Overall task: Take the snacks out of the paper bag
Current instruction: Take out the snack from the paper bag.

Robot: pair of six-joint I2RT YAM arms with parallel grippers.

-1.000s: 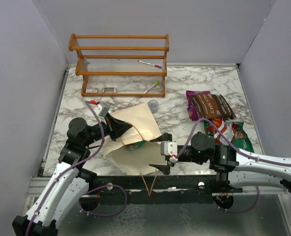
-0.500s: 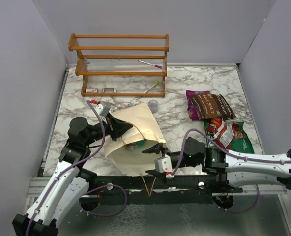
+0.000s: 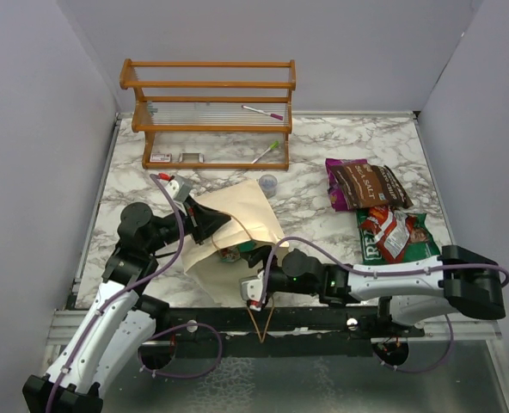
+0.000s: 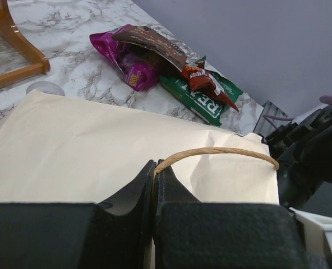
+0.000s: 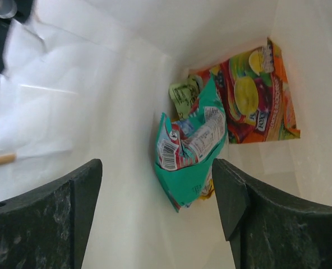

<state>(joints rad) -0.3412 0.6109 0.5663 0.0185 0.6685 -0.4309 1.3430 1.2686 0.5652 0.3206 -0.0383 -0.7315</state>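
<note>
1. The paper bag (image 3: 246, 206) lies on the marble table (image 3: 323, 146), left of centre, with its open end toward the near edge.
2. The left gripper (image 4: 155, 175) is pressed together on the bag's tan string handle (image 4: 216, 151) (the loop arches off to the right of the jaws). It holds the upper side of the bag up off the lower side.
3. The right gripper (image 5: 157, 168) is inside the mouth of the bag. Its dark fingers (image 5: 48, 213) are spread wide and hold nothing.
4. Three snacks are in the bag, at its far end:
   - A teal packet (image 5: 191, 151) lies just beyond the spread fingers.
   - An orange and red packet (image 5: 261, 101) lies flat behind it.
   - A small green packet (image 5: 183, 96) is tucked at the teal one's top edge, partly covered.
5. Four snacks lie out on the table, well to the right of the bag:
   - A dark brown packet (image 3: 371, 182) rests on a purple packet (image 3: 336, 185).
   - Nearer, a red packet (image 3: 388, 228) rests on a green one (image 3: 418, 245).
6. A wooden rack (image 3: 207, 112) stands at the far side of the table. A small clear cup (image 3: 268, 182) sits just beyond the bag's far corner.
</note>
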